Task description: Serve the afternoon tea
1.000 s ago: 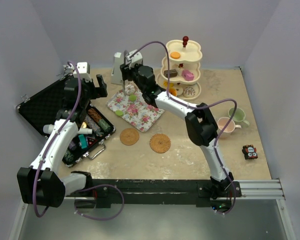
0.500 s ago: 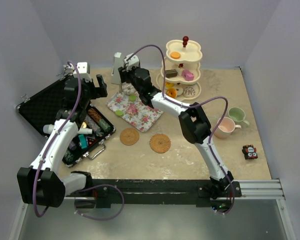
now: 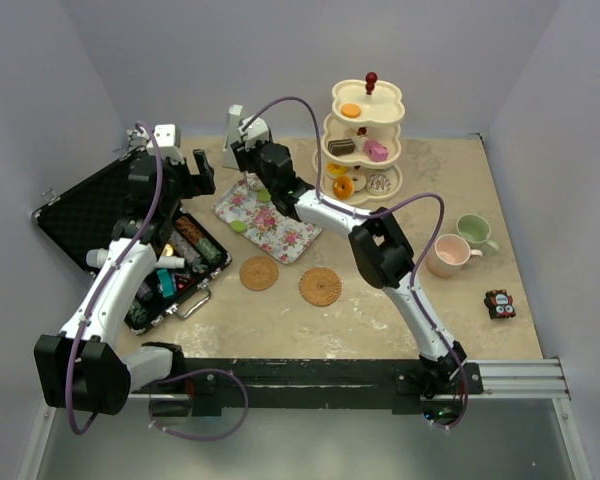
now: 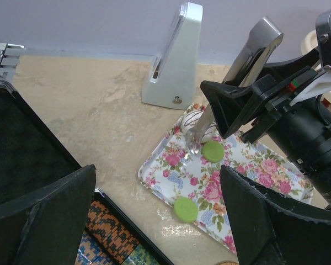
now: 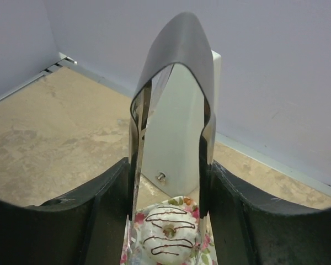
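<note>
My right gripper [image 5: 170, 187] is shut on metal tongs [image 5: 174, 55]. The tong blades reach down on either side of a white donut with chocolate stripes [image 5: 169, 238]. It lies at the far corner of the floral tray [image 3: 280, 225], and I cannot tell whether the blades touch it. Two flat green cakes [image 4: 213, 151] [image 4: 186, 209] also lie on the tray. The cream three-tier stand [image 3: 366, 130] holds several treats. Two woven coasters [image 3: 259, 273] [image 3: 320, 286] lie in front of the tray. The pink mug [image 3: 448, 254] and green mug [image 3: 474, 232] stand at the right. My left gripper [image 4: 160, 221] hangs open and empty.
The open black case [image 3: 90, 215] of tools lies at the left under my left arm. A grey pyramid-shaped object [image 3: 235, 140] stands just behind the tray's far corner. A small dark toy [image 3: 498, 304] sits at the near right. Walls close in the back and both sides.
My right arm has stretched further to the far left, bringing the tongs down over the white donut, and the tong blades have closed in a little. The left arm has not moved.
</note>
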You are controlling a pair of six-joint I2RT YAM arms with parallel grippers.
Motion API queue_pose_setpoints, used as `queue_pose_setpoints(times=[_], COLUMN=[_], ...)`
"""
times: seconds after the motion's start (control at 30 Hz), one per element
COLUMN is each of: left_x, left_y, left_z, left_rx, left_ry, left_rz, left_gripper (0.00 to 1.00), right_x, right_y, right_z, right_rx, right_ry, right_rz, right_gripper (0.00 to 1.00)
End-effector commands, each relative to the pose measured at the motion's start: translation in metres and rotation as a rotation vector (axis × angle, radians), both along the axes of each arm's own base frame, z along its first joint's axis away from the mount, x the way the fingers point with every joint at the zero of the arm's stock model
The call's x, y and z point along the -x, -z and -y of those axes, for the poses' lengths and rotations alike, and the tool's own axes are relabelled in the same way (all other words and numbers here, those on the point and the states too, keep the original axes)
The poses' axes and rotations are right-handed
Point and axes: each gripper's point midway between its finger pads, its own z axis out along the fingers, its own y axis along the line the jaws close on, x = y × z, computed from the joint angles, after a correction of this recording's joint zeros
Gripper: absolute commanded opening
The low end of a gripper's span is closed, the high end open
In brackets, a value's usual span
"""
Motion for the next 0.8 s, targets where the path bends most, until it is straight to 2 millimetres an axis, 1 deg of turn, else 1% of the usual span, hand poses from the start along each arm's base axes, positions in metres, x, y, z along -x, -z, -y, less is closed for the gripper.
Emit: queue_pose_setpoints(times=[0.0,0.1,0.2,0.4,0.43,0.47,0.6,0.67,0.77], left_x=[-0.002,-0.002,-0.003,-0.003,-0.003,-0.003,-0.002,-0.002,-0.002], left_y=[-0.016,-0.016,-0.017,-0.016,-0.016,-0.017,-0.016,-0.016,-0.016], left_z=[-0.001,-0.002,-0.002,-0.003,-0.003,-0.003,-0.003,-0.003,-0.003], left_rx=[0.015,0.015,0.014,0.013,0.014,0.014,0.015,0.015,0.015], left_ry=[-0.002,-0.005,-0.004,-0.006,-0.004,-0.004,-0.008,-0.006,-0.006], left_rz=[0.053,0.053,0.057,0.054,0.055,0.055,0.055,0.055,0.053], left_gripper=[0.98,0.99,0.99,0.99,0.98,0.99,0.99,0.99,0.99], right_x=[-0.002,-0.003,-0.004,0.007,0.009,0.011,0.014,0.012,0.009], right_y=[-0.040,-0.041,-0.045,-0.073,-0.079,-0.081,-0.098,-0.099,-0.097], right_z=[-0.002,-0.002,0.000,0.014,0.018,0.021,0.043,0.056,0.067], right_rx=[-0.057,-0.058,-0.051,-0.032,-0.031,-0.026,-0.007,0.025,0.067], right_ry=[0.013,0.016,0.023,0.065,0.076,0.085,0.172,0.236,0.296], right_rz=[0.071,0.077,0.089,0.144,0.154,0.159,0.194,0.200,0.209], right_gripper=[0.54,0.51,0.43,0.35,0.34,0.34,0.33,0.32,0.31])
